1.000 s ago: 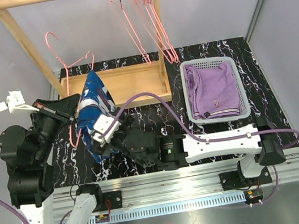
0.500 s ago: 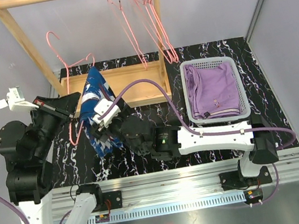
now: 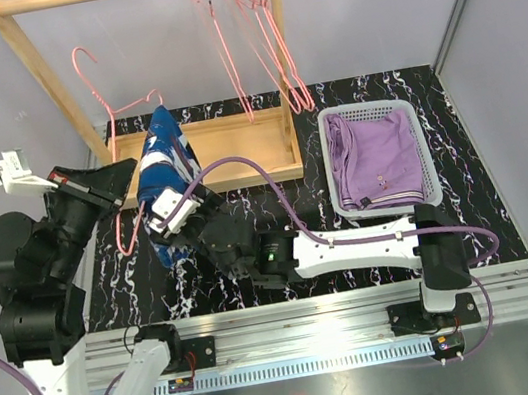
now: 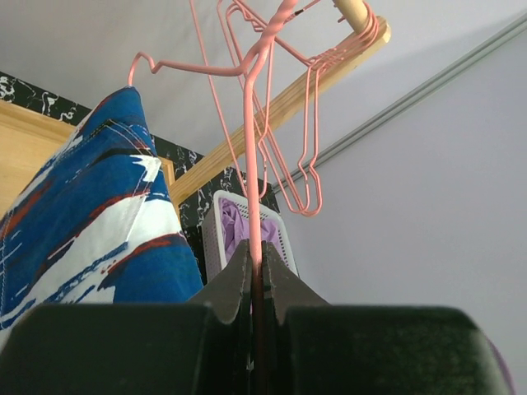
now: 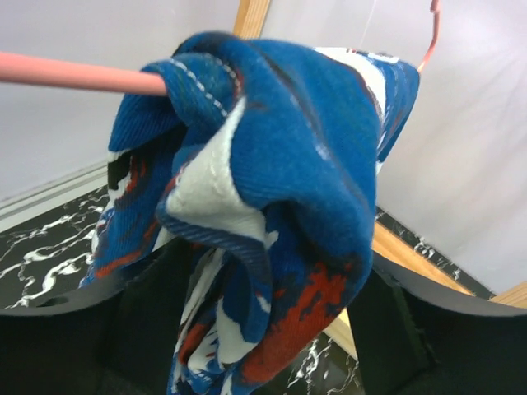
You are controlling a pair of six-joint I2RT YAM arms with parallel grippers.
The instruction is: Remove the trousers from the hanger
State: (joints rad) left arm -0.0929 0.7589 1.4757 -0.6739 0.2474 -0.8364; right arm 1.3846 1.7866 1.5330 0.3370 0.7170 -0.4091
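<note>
The dark blue trousers [image 3: 161, 159] with white and red splashes hang folded over a pink wire hanger [image 4: 249, 164]. My left gripper [image 3: 127, 177] is shut on that hanger's wire, which runs up from between its jaws [image 4: 255, 251]. My right gripper [image 3: 171, 215] sits at the lower half of the hanging cloth. In the right wrist view the blue trousers [image 5: 280, 148] fill the space between the wide-apart fingers of the right gripper [image 5: 263, 284], with a gap still showing on the right side. The hanger bar [image 5: 82, 76] runs into the fold. The lilac trousers [image 3: 373, 154] lie in the basket.
A white mesh basket [image 3: 371, 108] stands at the right of the black marbled table. A wooden rack [image 3: 232, 157] stands at the back, with several empty pink hangers [image 3: 266, 55] on its top rail. Grey walls close in on both sides.
My right gripper has moved toward the rack onto the blue trousers, and its jaws have narrowed around them. The left arm has raised the hanger slightly.
</note>
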